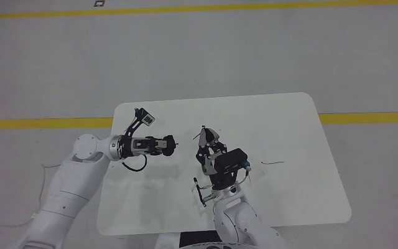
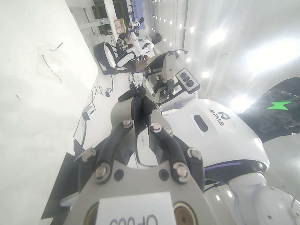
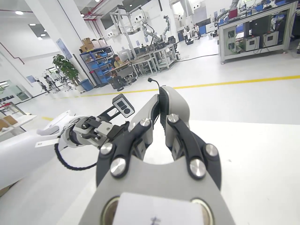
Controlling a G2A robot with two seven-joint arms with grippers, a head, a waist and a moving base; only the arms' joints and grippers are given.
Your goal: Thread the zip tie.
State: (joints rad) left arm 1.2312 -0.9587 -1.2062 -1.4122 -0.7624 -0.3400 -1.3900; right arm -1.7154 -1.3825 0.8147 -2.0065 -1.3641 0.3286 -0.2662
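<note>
A thin black zip tie (image 3: pixel 159 87) stands up out of my right gripper (image 3: pixel 160 95), which is shut on it; its small head shows at the free end. From above, the right gripper (image 1: pixel 208 137) hovers over the middle of the white table (image 1: pixel 280 124), and the zip tie (image 1: pixel 199 131) pokes out toward the back left. My left gripper (image 1: pixel 172 144) hangs a short way to its left, tips pointing at it. The left gripper (image 2: pixel 140 100) is shut, with a short black piece (image 2: pixel 125 96) jutting from its tips. A gap separates the two grippers.
A loose black zip tie (image 1: pixel 272 163) lies on the table right of the right arm. In the left wrist view two loose ties (image 2: pixel 57 46) (image 2: pixel 50 67) lie on the tabletop. The table's rounded edge (image 1: pixel 314 106) borders grey floor with yellow lines.
</note>
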